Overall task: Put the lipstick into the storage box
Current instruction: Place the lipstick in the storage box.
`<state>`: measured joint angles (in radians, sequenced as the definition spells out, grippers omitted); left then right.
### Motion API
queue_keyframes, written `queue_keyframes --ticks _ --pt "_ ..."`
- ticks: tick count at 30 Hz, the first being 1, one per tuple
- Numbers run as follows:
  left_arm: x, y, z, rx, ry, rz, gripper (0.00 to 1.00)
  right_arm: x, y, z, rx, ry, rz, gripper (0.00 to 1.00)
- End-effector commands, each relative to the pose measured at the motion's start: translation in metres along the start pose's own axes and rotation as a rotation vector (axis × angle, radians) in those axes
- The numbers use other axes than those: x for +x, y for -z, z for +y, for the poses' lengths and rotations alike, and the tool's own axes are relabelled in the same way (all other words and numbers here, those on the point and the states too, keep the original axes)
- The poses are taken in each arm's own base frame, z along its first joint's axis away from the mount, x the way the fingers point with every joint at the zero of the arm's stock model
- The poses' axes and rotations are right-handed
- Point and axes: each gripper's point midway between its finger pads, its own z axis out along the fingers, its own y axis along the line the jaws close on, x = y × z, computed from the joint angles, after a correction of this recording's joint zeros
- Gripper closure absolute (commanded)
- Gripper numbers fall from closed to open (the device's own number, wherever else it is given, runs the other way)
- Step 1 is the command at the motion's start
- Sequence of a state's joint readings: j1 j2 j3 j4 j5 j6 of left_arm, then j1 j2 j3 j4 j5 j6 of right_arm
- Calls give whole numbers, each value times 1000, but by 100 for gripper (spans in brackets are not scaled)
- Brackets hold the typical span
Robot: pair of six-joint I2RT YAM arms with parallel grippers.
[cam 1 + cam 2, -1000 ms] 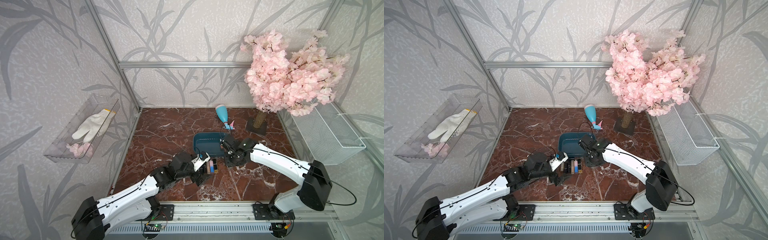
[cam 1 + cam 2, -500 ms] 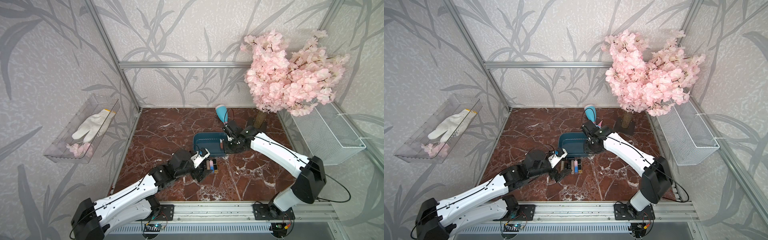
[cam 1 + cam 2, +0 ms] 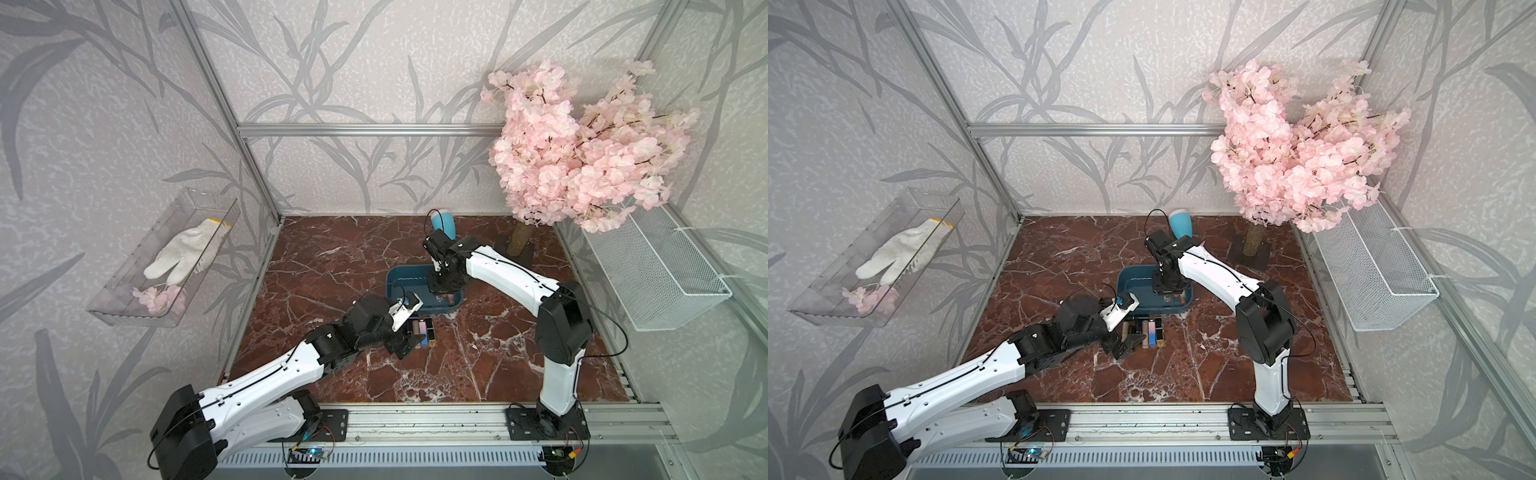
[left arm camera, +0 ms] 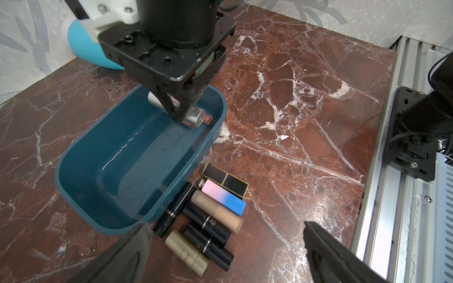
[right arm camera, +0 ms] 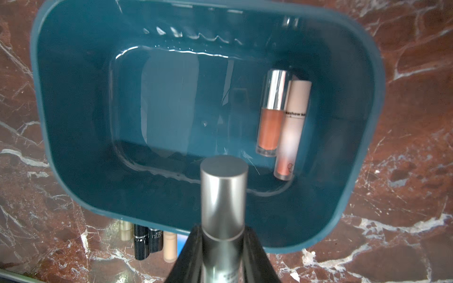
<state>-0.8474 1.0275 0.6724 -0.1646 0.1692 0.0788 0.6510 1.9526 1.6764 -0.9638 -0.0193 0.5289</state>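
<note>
silver lipstick [image 5: 224,196] in right hand [image 5: 223,236], over storage box [image 5: 73,110]

The storage box [image 5: 73,127] is coloured dark teal-blue. A silver-grey lipstick [image 5: 224,196] is seen, and in the box an orange tube [image 5: 272,110] with silver cap and a pale pink tube [image 5: 295,122]. The table [image 3: 332,257] is patterned like red-brown marble with white veins. The wallpaper [image 3: 332,62] is printed with grey leaves on pale grey. The blossoms [image 3: 582,158] are pink, the basket [image 3: 648,266] white.
</note>
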Motion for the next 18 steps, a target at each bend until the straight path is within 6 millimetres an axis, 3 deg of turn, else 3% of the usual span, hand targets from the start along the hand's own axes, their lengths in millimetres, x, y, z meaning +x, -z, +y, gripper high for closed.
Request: queue_keyframes --ticks 1,8,18 --pt "-6 1 5 -16 15 0 0 -9 -6 -4 19 25 10 83" --pt "-6 1 13 -15 71 -4 0 -24 -31 -6 42 40 36 82" --pt "-9 -5 7 106 137 -18 0 -38 -51 -12 51 22 59 83"
